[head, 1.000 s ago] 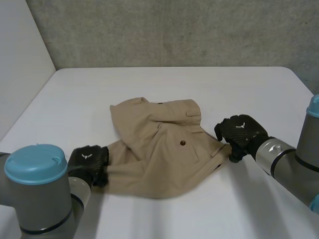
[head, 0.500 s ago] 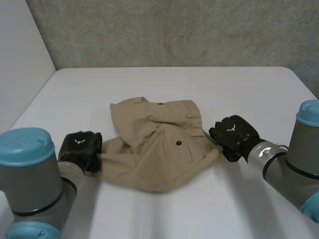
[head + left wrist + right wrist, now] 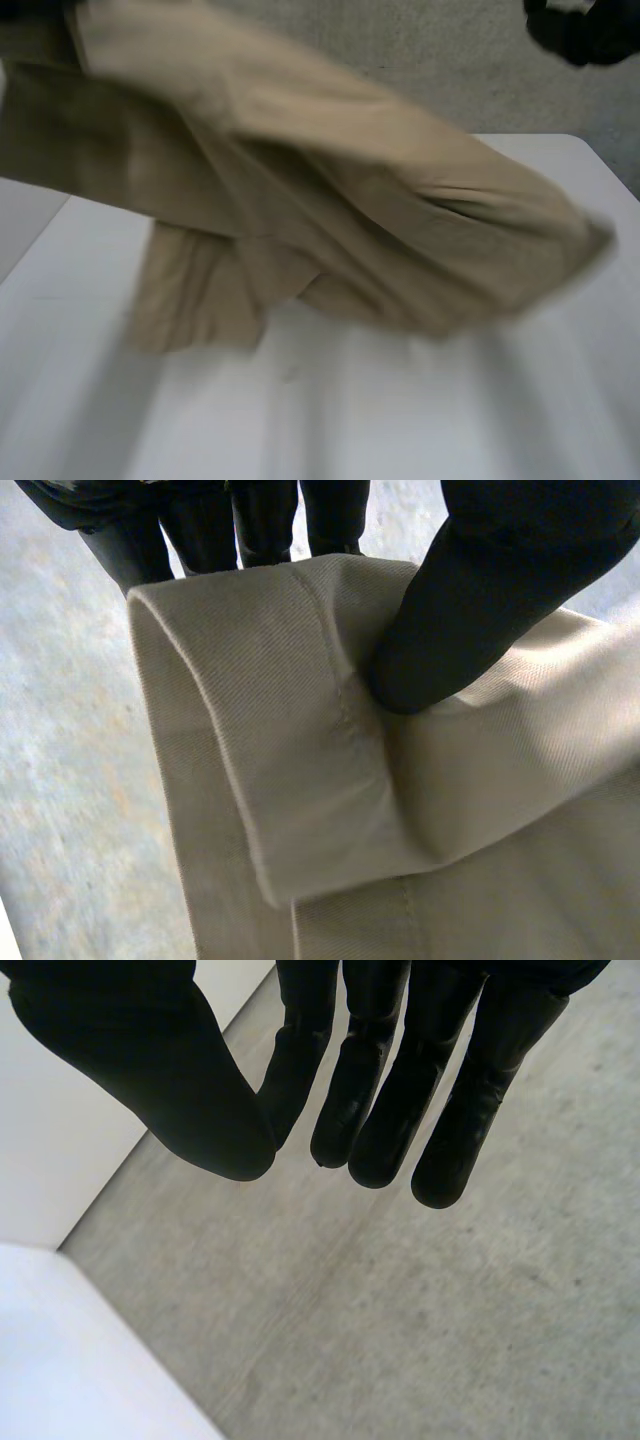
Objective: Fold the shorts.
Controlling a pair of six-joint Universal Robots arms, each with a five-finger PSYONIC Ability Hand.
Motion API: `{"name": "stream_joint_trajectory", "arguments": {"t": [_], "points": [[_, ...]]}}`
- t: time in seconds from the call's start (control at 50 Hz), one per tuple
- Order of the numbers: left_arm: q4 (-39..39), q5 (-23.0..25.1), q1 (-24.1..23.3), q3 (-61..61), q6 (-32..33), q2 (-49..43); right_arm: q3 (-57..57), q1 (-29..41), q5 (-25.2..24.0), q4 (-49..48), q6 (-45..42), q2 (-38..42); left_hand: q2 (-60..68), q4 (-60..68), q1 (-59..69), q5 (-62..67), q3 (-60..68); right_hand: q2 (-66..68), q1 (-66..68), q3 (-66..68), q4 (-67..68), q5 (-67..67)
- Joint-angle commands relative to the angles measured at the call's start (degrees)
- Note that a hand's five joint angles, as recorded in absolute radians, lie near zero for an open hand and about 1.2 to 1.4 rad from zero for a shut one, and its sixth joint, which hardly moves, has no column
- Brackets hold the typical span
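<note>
Nearest the robot, the front of the white surface (image 3: 400, 420) lies bare from side to side, giving open room beneath the cloth.

Above it the tan shorts (image 3: 300, 190) are held in the air, stretched across the head view from the robot's left, high up, down to its right. Their lower edge sags in the middle. One loose part hangs down on the left side toward the surface; whether it touches cannot be told. The free end on the right side tapers to a corner that hangs above the surface, well below the right hand (image 3: 585, 30).

The left hand (image 3: 520, 540) is grasping the shorts (image 3: 300, 810) at a turned-up hem. Its thumb (image 3: 440, 650) presses on the front of the hem (image 3: 290, 730) and its fingers (image 3: 262, 520) pass behind the fold, so the cloth is pinched between them. The folded edge of the hem runs clear of the hand on the side away from the thumb.

The right hand (image 3: 375, 1070) is nearly closed: its fingers are bent toward the thumb and hold nothing. It is up high, apart from the cloth.

Farthest off stands the grey concrete wall (image 3: 470, 70); the strip of surface before it on the right side is uncovered.
</note>
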Motion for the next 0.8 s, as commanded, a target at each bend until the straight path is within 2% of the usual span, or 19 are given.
{"name": "stream_joint_trajectory", "arguments": {"t": [0.02,0.08,0.18,0.32,0.42,0.54,0.8], "points": [[-0.22,-0.18,0.07,1.15,-0.16,-4.92,-1.41,-1.23,1.2,0.52,0.99,1.2,11.34,11.04,15.51,14.26,11.97,12.35,22.94,12.4,11.76,13.03],[0.04,-0.18,0.25,-1.57,-0.25,-9.93,-0.18,-1.85,1.03,0.43,1.08,4.44,11.34,11.04,15.51,14.26,11.97,12.35,22.94,12.4,11.76,13.03],[0.75,-0.18,1.04,-3.6,-0.86,-20.12,1.76,-1.59,1.29,0.34,0.73,15.94,11.34,11.04,15.51,14.26,11.97,12.35,22.94,12.4,11.76,13.03],[5.22,-0.45,3.24,-1.59,-1.3,-35.33,2.11,-1.33,3.39,0.17,0.81,24.05,11.34,11.04,15.51,14.26,11.97,12.35,22.94,12.4,11.76,13.03],[10.14,-1.76,3.94,3.33,-0.78,-44.02,3.08,-1.5,6.2,0.08,1.43,26.16,11.34,11.04,15.51,14.26,11.97,-28.56,-17.97,-28.52,-29.15,-27.88],[12.26,-3.08,5.17,7.82,-0.69,-49.75,5.27,-1.5,6.92,-0.01,4.23,28.01,11.34,11.04,15.51,14.26,11.97,-39.56,-28.97,-39.51,-40.15,-38.87],[15.25,-6.07,9.48,15.29,-0.51,-56.52,5.98,-1.15,6.74,0.34,10.82,32.31,11.34,11.04,15.51,14.26,11.97,-46.46,-35.87,-46.42,-47.05,-45.78]]}}
